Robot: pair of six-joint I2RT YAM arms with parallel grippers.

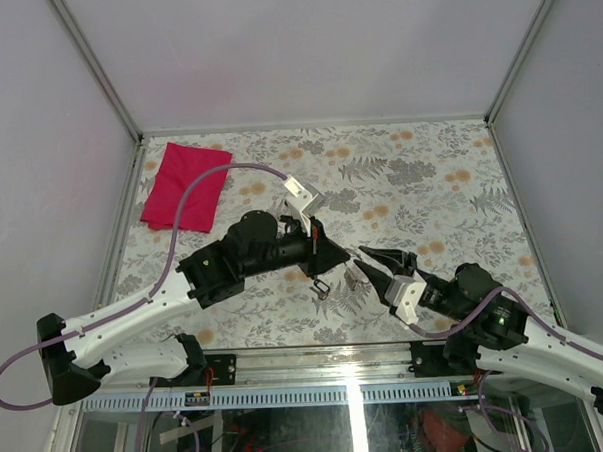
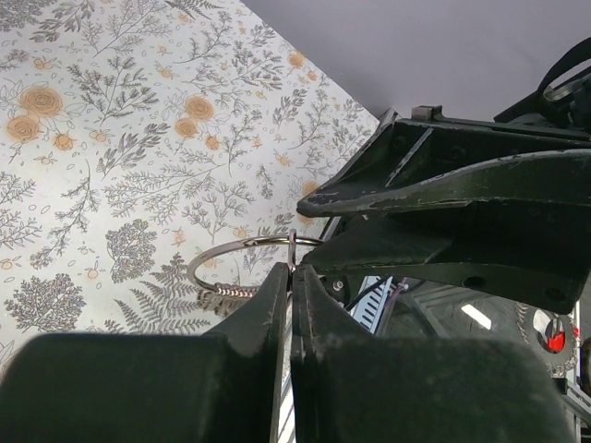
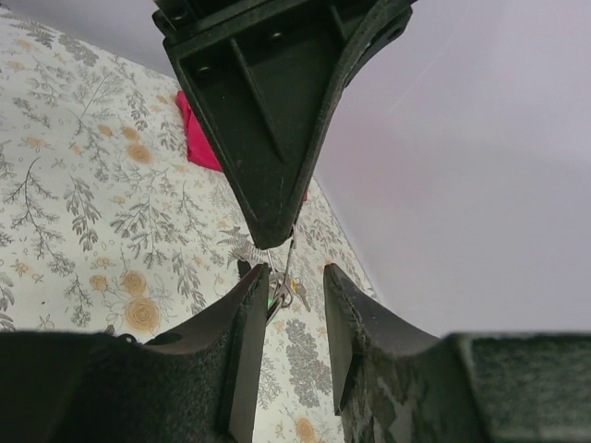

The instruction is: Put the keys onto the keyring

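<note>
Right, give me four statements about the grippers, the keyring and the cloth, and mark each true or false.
1. The left gripper is shut on the keyring. True.
2. The right gripper is clamped fully shut. False: it is open, with a clear gap between its fingers.
3. A pink cloth lies near the far left corner of the table. True.
4. The keyring lies flat on the table with nothing touching it. False: the left gripper pinches its wire.
</note>
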